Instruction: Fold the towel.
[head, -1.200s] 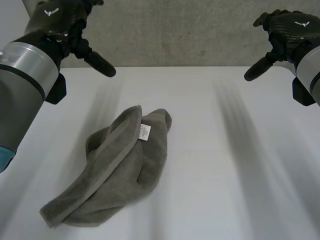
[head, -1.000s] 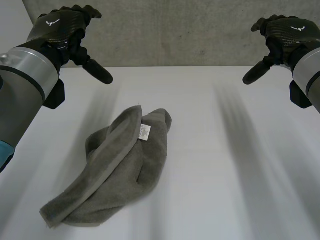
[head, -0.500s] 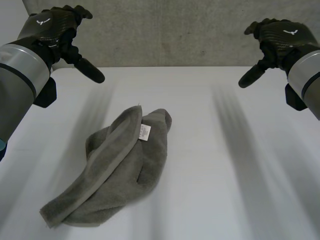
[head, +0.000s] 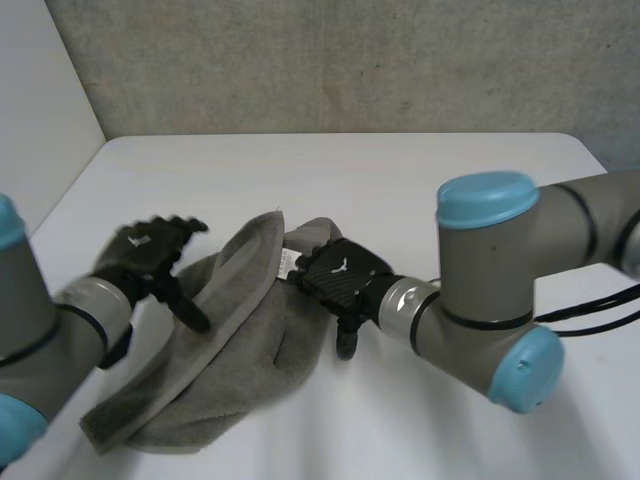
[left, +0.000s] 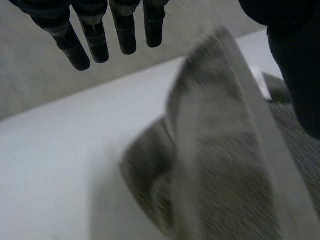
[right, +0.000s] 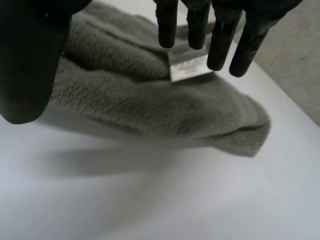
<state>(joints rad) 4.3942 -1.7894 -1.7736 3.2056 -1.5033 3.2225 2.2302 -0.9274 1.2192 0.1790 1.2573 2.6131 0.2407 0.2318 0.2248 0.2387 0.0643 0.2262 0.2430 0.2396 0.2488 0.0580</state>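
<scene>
A grey towel lies crumpled on the white table, its long folded ridge running from the near left to the far middle. A small white label shows near its far end. My left hand hovers low at the towel's left edge, fingers straight and apart, with the towel beside and beyond the palm. Over the towel's far right end my right hand is open, its fingers just above the label and its thumb at the towel's edge. Neither hand holds cloth.
My right arm reaches across the table's right half, low over the surface. A rough grey wall runs behind the table's far edge. The table's left edge slants close to my left arm.
Both hands have dropped from high near the back wall down to the towel, the left at its left edge and the right at its far right end. The towel has not moved.
</scene>
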